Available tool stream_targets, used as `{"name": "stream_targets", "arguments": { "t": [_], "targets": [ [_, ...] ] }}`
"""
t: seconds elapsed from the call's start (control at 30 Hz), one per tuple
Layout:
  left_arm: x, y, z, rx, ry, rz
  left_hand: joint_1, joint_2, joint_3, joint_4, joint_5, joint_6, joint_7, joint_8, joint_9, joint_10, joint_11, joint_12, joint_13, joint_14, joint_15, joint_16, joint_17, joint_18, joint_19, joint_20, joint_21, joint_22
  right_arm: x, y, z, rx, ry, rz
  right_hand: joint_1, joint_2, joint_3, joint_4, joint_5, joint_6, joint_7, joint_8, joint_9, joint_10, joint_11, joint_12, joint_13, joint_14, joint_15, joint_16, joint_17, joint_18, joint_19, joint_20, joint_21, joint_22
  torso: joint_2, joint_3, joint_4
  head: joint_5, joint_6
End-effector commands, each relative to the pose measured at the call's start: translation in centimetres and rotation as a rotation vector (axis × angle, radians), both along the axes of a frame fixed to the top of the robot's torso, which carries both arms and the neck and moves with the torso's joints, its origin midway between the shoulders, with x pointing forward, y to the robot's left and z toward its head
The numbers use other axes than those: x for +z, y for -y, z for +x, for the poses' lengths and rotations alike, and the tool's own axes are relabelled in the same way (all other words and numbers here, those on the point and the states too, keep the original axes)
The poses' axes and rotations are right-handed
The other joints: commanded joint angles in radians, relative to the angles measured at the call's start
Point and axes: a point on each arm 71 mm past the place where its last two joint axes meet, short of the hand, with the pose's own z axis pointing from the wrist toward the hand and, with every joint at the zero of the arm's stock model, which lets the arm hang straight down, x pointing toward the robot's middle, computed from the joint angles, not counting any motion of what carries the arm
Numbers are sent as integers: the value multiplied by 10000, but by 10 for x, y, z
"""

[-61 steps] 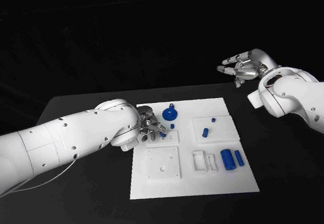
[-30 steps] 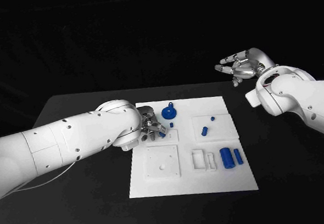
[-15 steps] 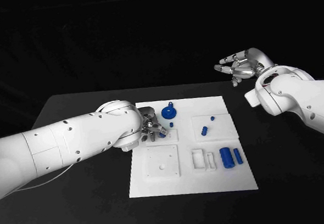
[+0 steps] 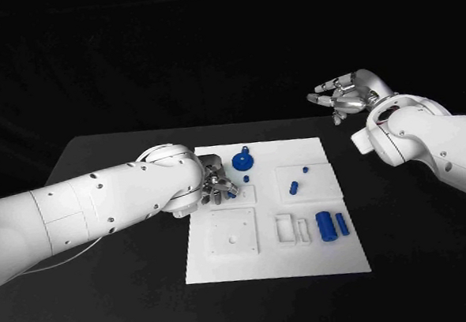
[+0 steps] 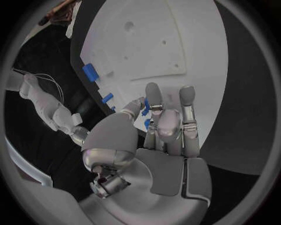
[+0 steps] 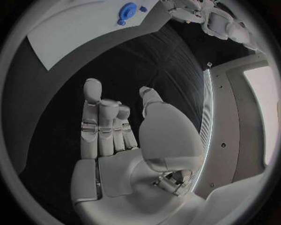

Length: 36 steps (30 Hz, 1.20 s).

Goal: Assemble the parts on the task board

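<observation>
One flat white rectangular task board (image 4: 314, 258) lies on one black bench (image 4: 118, 247). On the board, six small blue plastic parts can be counted in the head view: one round disc-shaped piece with a small knob (image 4: 243, 160), one tiny blue peg (image 4: 247, 179) below it, two small blue pegs (image 4: 306, 172) on the raised white plate, and two blue cylinders lying on their sides, a thicker one (image 4: 326, 227) and a thinner one (image 4: 342, 223). Further blue bits by the left hand (image 4: 215, 184) are too hidden to count. Two white arms, each with one silver hand; the other is the right hand (image 4: 344, 97).
</observation>
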Motion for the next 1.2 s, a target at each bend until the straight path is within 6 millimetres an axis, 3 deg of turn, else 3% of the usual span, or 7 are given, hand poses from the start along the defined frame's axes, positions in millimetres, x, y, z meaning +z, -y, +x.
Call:
{"name": "stream_targets", "arguments": {
  "t": [0.03,0.73,0.83,1.2],
  "targets": [
    [-6,0,-3,-76,-191,167,134,152,121,-76,30,2523,-1157,6,-70,514,-60,-9,-15,63,-8,19,-25,160,71,1,-60,149,-1,-2,0,190,-78,-38,-30,90,-8,-17,51,59,5,-32,0,-32,17,1,12,-43,19,16,13,194,387,9,16,11,-8,9,9,10,11],
    [-7,-1,-4,-8,-384,51,-41,239,224,-110,66,2547,-1165,35,-53,513,-64,39,18,77,-3,73,90,132,98,-22,-86,170,-2,-2,0,189,-98,-38,-43,98,-13,-17,64,56,5,-32,-1,-38,21,1,13,-52,20,12,13,199,377,11,1,13,-1,5,-2,18,-8],
    [-8,-1,-5,-60,-585,49,-261,378,63,232,-610,2667,-1205,94,32,517,-75,136,21,111,5,186,299,135,105,15,-84,171,-2,-2,0,188,-100,-38,-42,95,-13,-26,88,38,7,-36,-2,-44,21,-4,6,-57,21,0,4,200,375,13,-9,10,2,10,0,13,-4],
    [-9,-2,-5,-95,-781,87,-127,364,-16,325,-615,2681,-1214,81,208,515,-76,209,-122,106,23,218,368,205,107,87,-79,172,-2,-2,0,195,-120,-37,-42,95,-13,-26,88,38,7,-36,-2,-44,21,-4,6,-57,21,0,4,200,375,13,-9,10,5,15,2,19,-16]
  ]
}}
